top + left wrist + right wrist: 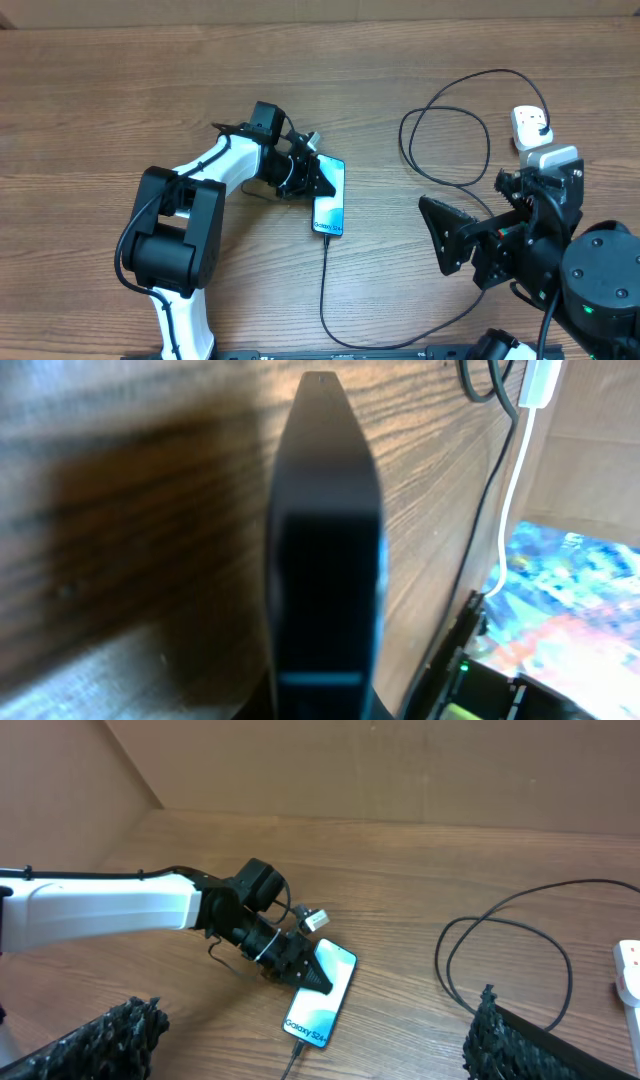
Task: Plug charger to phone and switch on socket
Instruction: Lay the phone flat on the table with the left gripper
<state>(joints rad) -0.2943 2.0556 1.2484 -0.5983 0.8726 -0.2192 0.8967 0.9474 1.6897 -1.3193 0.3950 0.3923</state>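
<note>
The phone (330, 205) (322, 999) lies flat on the wooden table with its light blue screen up. The charger (326, 280), a thin black cable, has its connector tip (296, 1049) at the phone's near end. It runs along the front and loops up to the white socket (529, 124) at the right, which the right arm partly hides. My left gripper (324, 186) is shut, and its tips rest on the far half of the screen. In the left wrist view its dark fingers (322, 510) fill the centre. My right gripper (442, 236) stands open, well to the right of the phone, holding nothing.
The cable's wide loop (450, 140) lies on the table between the phone and the socket. A white cord (510, 510) runs off at the table's edge. Cardboard walls (350, 765) close the back and left. The right gripper's fingers (130, 1032) frame the lower corners of its view.
</note>
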